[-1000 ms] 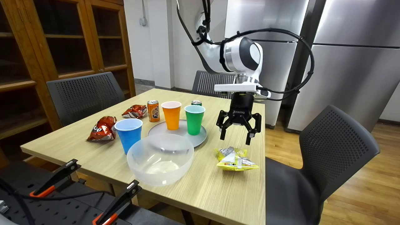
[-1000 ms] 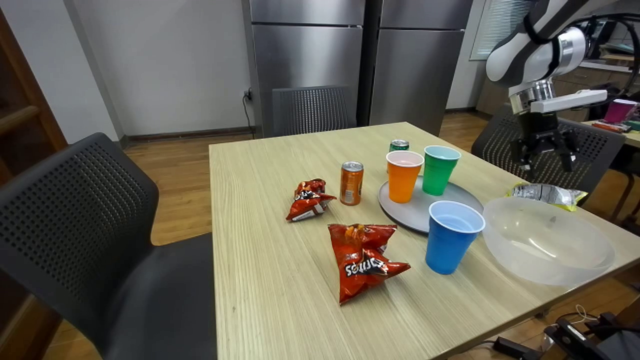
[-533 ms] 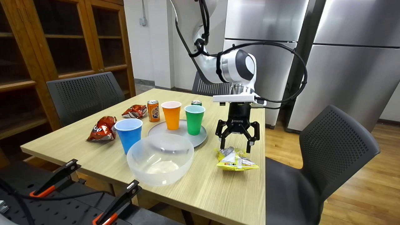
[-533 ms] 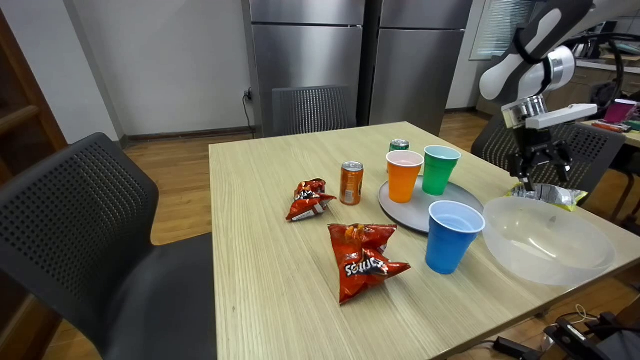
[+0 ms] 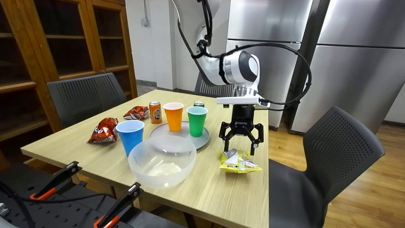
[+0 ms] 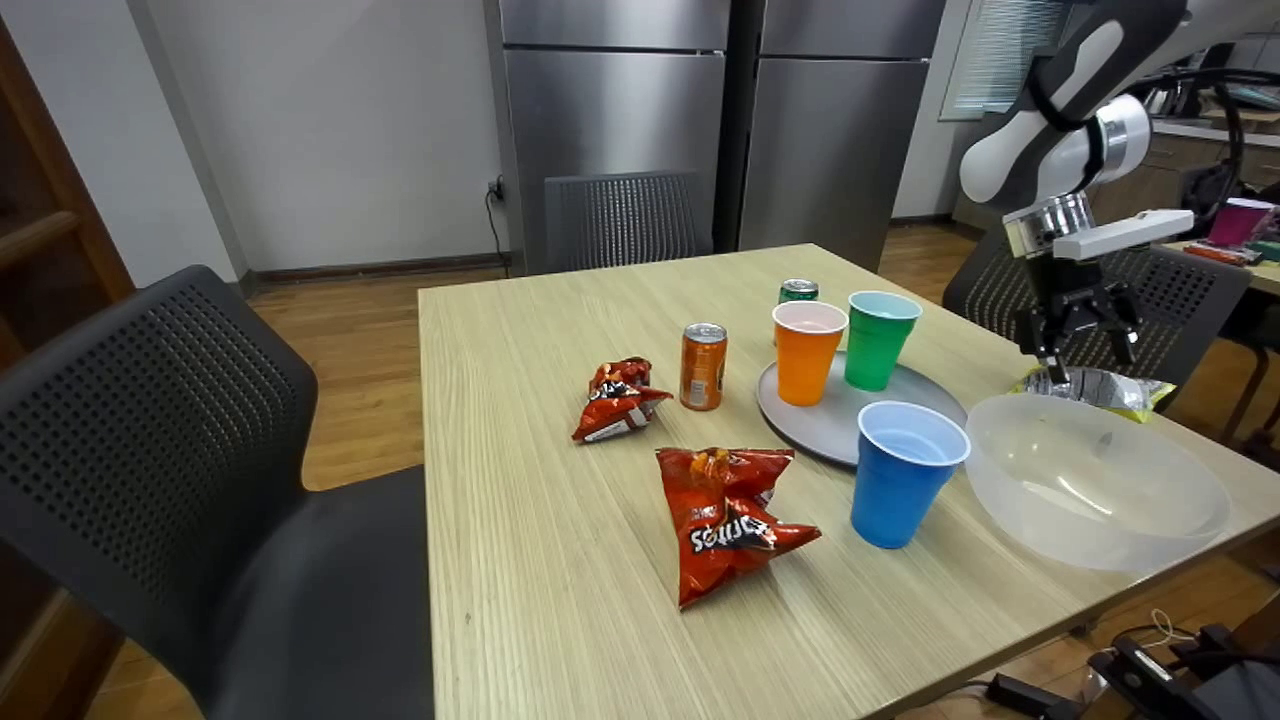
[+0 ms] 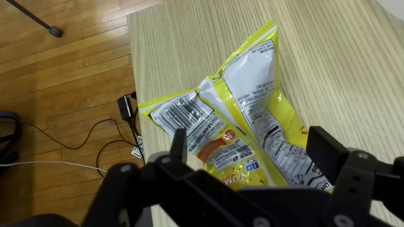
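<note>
Wrist view, from the left: past wooden floor (image 7: 82,72) began the table (image 7: 164,56), on which the yellow snack bag (image 7: 240,132) lay just beside the edge; a sideways nudge could have sent it over. The gripper (image 7: 249,140) stood spread over the bag, grasping nothing; too shallow a pinch might have let the slick packaging slip. Whether the two touched was hard to tell.

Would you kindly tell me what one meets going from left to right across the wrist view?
Thin dark rod's rounded foot, black power adapter, yellow snack bag, then what appears to be the translucent bowl, only its edge showing.
</note>
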Tool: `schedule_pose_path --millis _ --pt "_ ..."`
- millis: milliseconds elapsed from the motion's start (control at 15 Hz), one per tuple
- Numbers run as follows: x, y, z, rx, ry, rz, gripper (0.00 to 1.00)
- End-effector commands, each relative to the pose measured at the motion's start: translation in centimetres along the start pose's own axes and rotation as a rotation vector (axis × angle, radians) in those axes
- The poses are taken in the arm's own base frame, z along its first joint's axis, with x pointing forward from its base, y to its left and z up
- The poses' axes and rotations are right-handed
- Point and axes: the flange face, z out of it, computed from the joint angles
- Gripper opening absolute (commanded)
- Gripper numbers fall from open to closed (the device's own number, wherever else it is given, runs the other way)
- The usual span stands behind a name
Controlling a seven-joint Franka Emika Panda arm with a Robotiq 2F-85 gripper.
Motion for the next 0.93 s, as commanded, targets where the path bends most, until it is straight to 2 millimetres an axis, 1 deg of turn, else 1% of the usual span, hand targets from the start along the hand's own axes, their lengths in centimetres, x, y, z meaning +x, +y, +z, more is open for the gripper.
schedule_pose_path --millis 0,200,333,533,600,867 --pt "0.19 0.56 -0.53 -0.013 0.016 -0.026 0.67" --pt "0.23 0.59 -0.58 -0.015 0.021 -0.023 0.42" --pt "0.24 0.58 -0.59 -0.016 0.023 -0.022 0.28" --pt "0.24 0.56 -0.6 -0.017 0.026 -0.022 0.05" --pt "0.22 0.55 -0.61 -0.017 0.028 -0.022 0.01" --pt "-0.11 0.53 -0.77 -0.015 0.041 -0.024 0.0"
